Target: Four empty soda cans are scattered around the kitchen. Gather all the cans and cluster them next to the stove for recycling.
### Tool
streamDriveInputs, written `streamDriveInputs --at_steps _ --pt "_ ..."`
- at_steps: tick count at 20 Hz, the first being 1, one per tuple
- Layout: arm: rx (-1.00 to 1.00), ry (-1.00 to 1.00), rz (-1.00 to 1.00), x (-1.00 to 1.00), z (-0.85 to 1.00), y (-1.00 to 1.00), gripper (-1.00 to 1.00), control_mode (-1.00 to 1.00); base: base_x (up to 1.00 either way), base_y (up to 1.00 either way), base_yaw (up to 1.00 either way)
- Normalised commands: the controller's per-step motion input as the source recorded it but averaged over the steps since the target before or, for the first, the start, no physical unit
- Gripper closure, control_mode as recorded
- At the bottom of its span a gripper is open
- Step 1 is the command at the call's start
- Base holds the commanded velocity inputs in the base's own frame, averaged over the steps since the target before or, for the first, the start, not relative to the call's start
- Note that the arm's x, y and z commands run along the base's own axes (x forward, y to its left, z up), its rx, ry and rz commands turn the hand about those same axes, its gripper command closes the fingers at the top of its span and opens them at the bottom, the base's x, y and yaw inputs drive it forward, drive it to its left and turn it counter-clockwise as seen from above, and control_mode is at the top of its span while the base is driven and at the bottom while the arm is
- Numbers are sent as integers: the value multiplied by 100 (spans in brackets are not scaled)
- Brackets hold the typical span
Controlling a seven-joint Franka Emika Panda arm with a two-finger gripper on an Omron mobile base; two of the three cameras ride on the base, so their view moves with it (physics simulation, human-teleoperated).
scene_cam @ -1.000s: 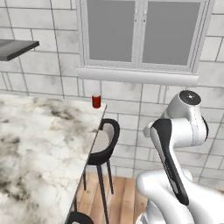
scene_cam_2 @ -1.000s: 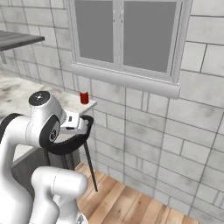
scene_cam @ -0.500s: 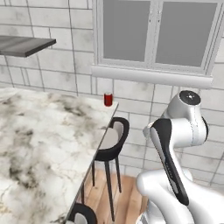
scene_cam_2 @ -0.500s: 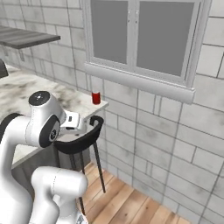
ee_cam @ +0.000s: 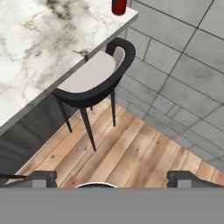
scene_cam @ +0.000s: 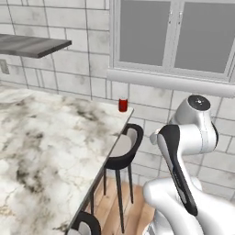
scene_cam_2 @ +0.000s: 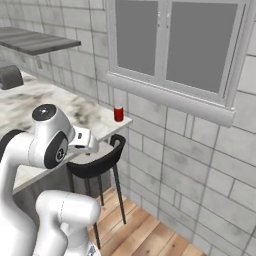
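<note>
Up close, hand view, red soda can (ee_cam: 119,6) at counter (ee_cam: 39,52) corner, end effector (ee_cam: 112,178) released, stool (ee_cam: 94,85) below.

Marble counter (scene_cam: 41,151), white with grey-black veining, polished smooth, sits at nine o'clock in the left base view. At its far corner stands a red can (scene_cam: 122,105), glossy like painted metal. Stool (ee_cam: 94,83) at twelve o'clock in the hand view: matt black shell and legs, pale smooth seat pad. Floor (ee_cam: 131,157) is warm wood plank, satin finish. Wall (scene_cam_2: 200,165) is grey tile, matt, with dark grout. The shelf (scene_cam: 32,45) looks like dull grey stone. Window frame (scene_cam_2: 170,95) is painted pale grey.
</note>
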Motion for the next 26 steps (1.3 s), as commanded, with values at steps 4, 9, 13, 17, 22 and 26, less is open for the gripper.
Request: streamDriveInputs --at_steps 4,9,13,17,22,26 --pt "0 0 0 0 0 0 -100 100 39 -55 21" --pt "0 0 0 0 0 0 -100 100 29 -52 19" --pt "0 0 0 0 0 0 -100 100 15 -32 23" --pt "0 0 0 0 0 0 -100 100 2 -15 25" --pt "0 0 0 0 0 0 -100 100 18 -16 14" --pt "0 0 0 0 0 0 -100 100 27 -18 7"
